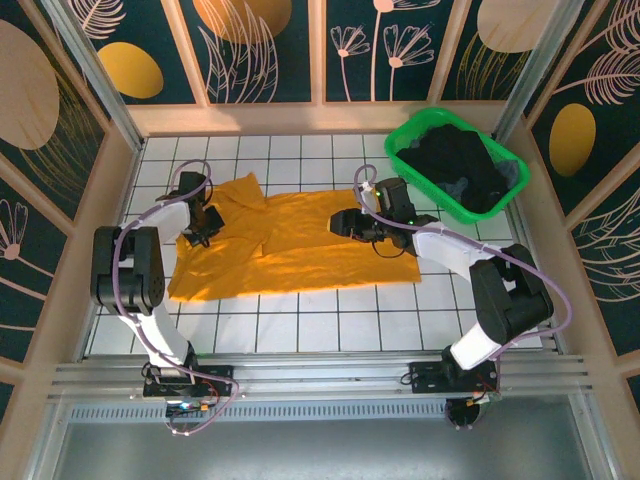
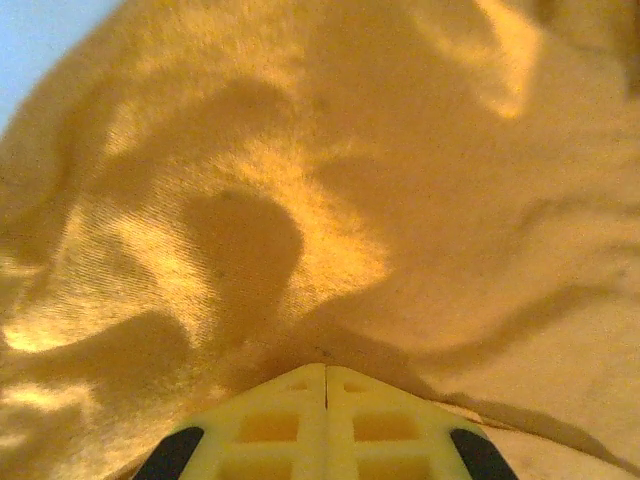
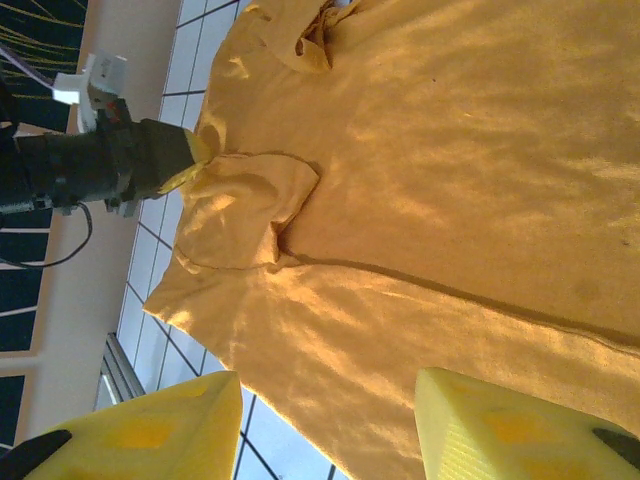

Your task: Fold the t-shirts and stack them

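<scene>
Pinching the orange shirt (image 1: 300, 250) with my left gripper (image 1: 205, 225) over at its left edge. In the left wrist view the gripper (image 2: 326, 372) is pressed together with just a thin seam between the fingers, and the shirt (image 2: 400, 200) bunches and wrinkles right up against the tips. From my right wrist cam you can see that left gripper (image 3: 195, 160) with its tip on a little folded flap (image 3: 250, 205) of cloth at the shirt's (image 3: 450, 150) side. The rest of the shirt lies spread out mostly flat across the white tiled worktop (image 1: 350, 320), between my two arms, with a long crease running across it. My right gripper (image 1: 345, 222) is spread apart with nothing in it, sitting over the right part of the shirt. In its own cam the right gripper (image 3: 325, 400) has orange cloth showing through the gap between the fingers, and I can't tell if they're touching it. Off at the far right corner there's a green basket (image 1: 405, 130) with dark shirts (image 1: 460, 165) piled in it, well apart from the orange one.
</scene>
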### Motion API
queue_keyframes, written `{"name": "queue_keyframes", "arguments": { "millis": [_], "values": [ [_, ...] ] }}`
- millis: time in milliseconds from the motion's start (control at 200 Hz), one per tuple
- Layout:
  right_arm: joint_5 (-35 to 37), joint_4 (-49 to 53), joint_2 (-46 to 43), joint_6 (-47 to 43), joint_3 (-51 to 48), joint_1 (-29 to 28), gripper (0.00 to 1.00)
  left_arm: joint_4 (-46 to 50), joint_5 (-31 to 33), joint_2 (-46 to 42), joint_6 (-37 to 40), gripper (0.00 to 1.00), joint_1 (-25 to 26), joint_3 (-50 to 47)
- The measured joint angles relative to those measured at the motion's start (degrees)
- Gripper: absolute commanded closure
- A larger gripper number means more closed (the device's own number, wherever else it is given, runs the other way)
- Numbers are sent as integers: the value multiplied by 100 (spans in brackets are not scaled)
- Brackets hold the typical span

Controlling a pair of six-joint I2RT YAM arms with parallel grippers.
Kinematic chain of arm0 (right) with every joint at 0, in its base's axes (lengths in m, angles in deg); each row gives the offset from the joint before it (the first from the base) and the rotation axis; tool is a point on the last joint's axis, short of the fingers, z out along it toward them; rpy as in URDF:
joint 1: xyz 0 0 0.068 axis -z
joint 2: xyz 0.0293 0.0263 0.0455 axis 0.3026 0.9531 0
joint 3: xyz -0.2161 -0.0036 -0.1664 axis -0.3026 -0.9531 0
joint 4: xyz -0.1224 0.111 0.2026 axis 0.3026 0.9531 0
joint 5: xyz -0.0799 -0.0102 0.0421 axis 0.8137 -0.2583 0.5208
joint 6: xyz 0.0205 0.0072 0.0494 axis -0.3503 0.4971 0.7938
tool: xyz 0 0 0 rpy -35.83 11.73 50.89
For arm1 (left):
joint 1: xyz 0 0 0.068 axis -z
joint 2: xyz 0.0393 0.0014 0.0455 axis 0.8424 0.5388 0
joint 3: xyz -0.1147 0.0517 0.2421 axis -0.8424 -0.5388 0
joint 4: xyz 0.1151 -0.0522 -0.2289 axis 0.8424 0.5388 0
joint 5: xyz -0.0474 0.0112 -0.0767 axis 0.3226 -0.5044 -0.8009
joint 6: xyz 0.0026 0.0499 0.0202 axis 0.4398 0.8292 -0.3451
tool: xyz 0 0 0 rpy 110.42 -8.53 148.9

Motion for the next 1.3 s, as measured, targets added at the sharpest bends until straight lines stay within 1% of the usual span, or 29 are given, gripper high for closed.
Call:
{"name": "queue_keyframes", "arguments": {
  "millis": [190, 490, 796, 1066, 1086, 1111, 1171, 1191, 1211, 1241, 1276, 1301],
  "values": [
    [0, 0, 2, -2, 0, 0, 50, 24, 35, -205, 0, 100, 0, 203],
    [0, 0, 2, -2, 0, 0, 50, 74, 7, -144, 4, 100, 0, 518],
    [2, 0, 2, -2, 0, 0, 50, 85, -55, 240, 114, 100, 0, 962],
    [35, -15, 2, 22, -17, 9, 52, 144, -7, 846, 229, 100, 13, 1298],
    [57, -37, 2, 33, -35, 13, 52, 151, 9, 881, 238, 95, 13, 1325],
    [83, -57, 0, 44, -59, 20, 52, 153, 22, 931, 243, 85, 15, 1349],
    [149, -138, -15, 94, -181, 61, 53, 190, 85, 986, 251, 53, 28, 1384],
    [184, -170, -28, 116, -243, 94, 53, 201, 116, 988, 286, 45, 35, 1386],
    [210, -203, -42, 153, -315, 127, 54, 221, 157, 988, 267, 42, 42, 1390],
    [247, -254, -72, 203, -431, 184, 55, 245, 227, 986, 262, 41, 57, 1401],
    [337, -262, -122, 258, -588, 289, 56, 262, 343, 968, 249, 42, 87, 1405],
    [391, -260, -157, 313, -691, 372, 58, 282, 407, 944, 240, 45, 111, 1403]
  ]
}}
